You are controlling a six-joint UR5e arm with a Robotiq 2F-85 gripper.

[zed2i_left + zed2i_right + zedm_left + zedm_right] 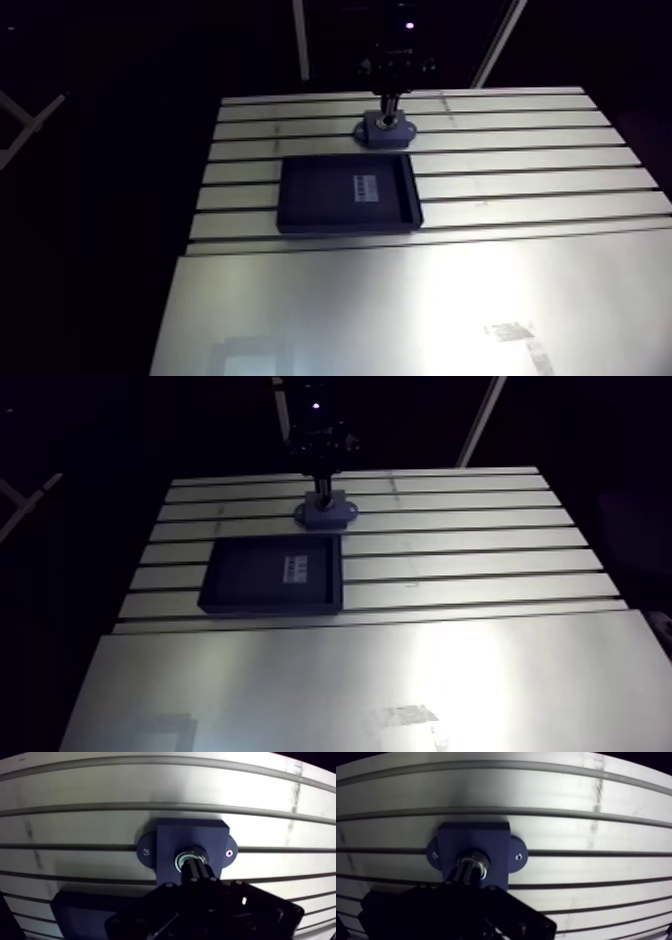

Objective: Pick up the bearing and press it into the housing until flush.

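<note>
Nearest in the arm view lies a smooth sheet of metal (pixel 400 310), dull and brushed, with a pale taped patch (pixel 510 332) at about 4 o'clock on it. Beyond it the table (pixel 540 160) is ribbed aluminium, its long slots running side to side.

On those ribs sits a shallow rectangular tray (pixel 345 226), dark and matt, with low walls. Inside it a white striped label (pixel 366 187) shows on the floor toward 3 o'clock.

At about 1 o'clock from the tray, just beyond its far wall, stands the housing (pixel 172 834). It is a dark blue square block with a rounded ear at 3 and at 9 o'clock, each ear holding a small screw hole (pixel 229 852).

The bearing (pixel 187 856), a shiny metal ring, sits in the round bore at the middle of the housing. The gripper (pixel 197 869) comes straight down onto it, black and blocky. Whether it is spread, pressed together or pinching the ring cannot be told in the dark.
</note>
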